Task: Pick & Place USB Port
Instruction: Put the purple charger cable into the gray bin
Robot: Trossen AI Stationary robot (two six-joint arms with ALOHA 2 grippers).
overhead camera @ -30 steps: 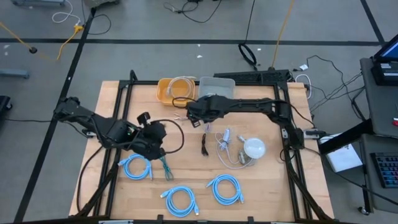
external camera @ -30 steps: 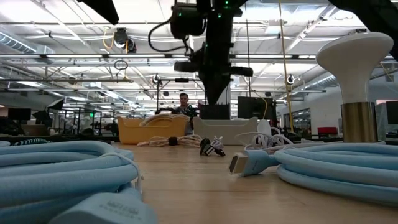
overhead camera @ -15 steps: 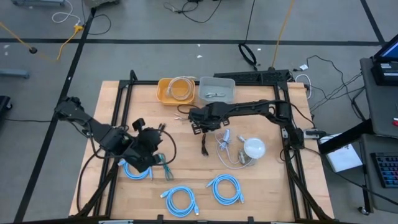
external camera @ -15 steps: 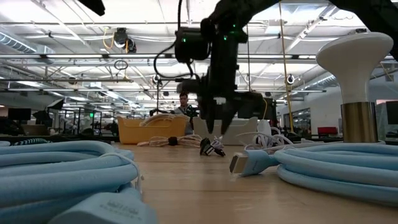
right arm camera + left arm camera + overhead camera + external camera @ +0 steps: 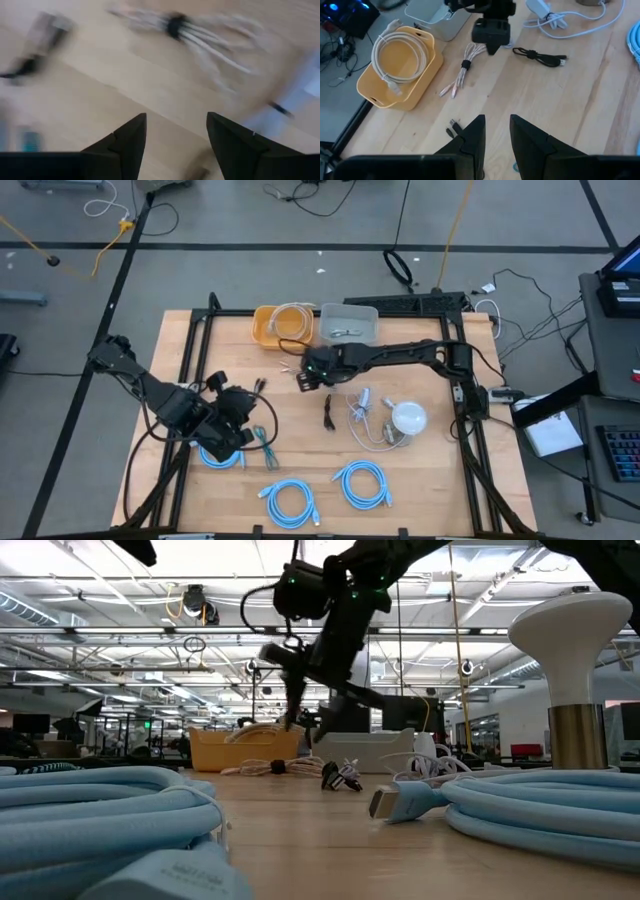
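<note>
My right gripper (image 5: 300,378) hangs open over the table's far middle with nothing between its fingers, tipped toward a bundled pinkish cable (image 5: 465,67) that lies flat on the wood just left of it. In its own view the gripper (image 5: 175,120) shows bare wood between the fingers and the bundle (image 5: 175,22) ahead. My left gripper (image 5: 496,119) is high over the table's left half, its fingers a little apart with nothing seen between them. A small dark USB piece (image 5: 452,127) lies beside its fingertips. A grey bin (image 5: 348,325) holds small items.
A yellow bin (image 5: 283,325) with a coiled cream cable stands left of the grey bin. A black cable (image 5: 329,412), a white charger with its cord (image 5: 362,402) and a white lamp (image 5: 408,418) lie right of centre. Three blue coiled cables (image 5: 290,500) and a green cable (image 5: 265,445) lie near the front.
My right gripper has opened, come down from its upright stand by the grey bin, swung toward the table's left and tipped its fingers toward the pinkish cable bundle. My left arm has drawn back a little toward the near left.
</note>
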